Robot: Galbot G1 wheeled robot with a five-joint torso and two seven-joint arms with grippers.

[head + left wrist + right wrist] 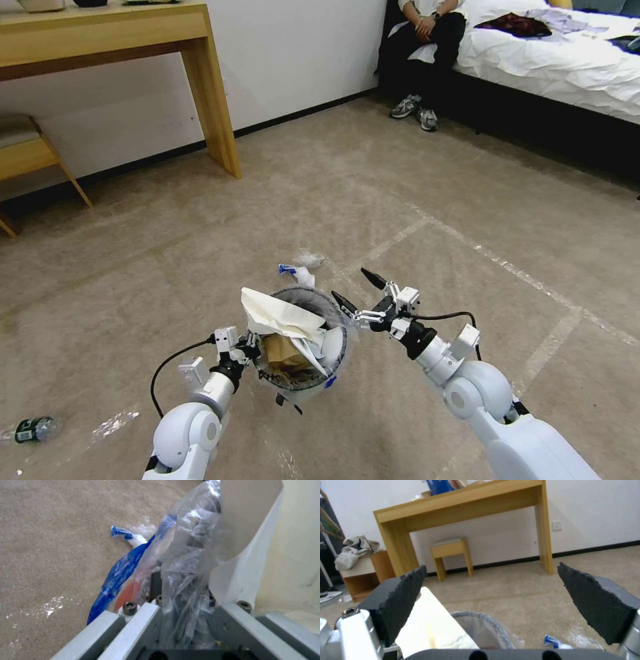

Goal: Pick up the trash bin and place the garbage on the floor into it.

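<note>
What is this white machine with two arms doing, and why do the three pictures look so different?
It is a robot that tidies a room. The big picture is taken from its head, looking down at its own two arms. The other two come from little cameras on its wrists, so they look very close up.

The left gripper is pinched shut on the rim of the trash bin and carries it. Inside you can see a white slipper and a crumpled brown paper bag. In the left wrist view you see the bin's crinkly plastic bag right in front of the camera.

The right gripper is open and holds nothing; it hangs beside the bin, above its rim.

On the carpet floor a blue and white wrapper lies beyond the bin, and a small bottle lies off to the robot's left.
</note>
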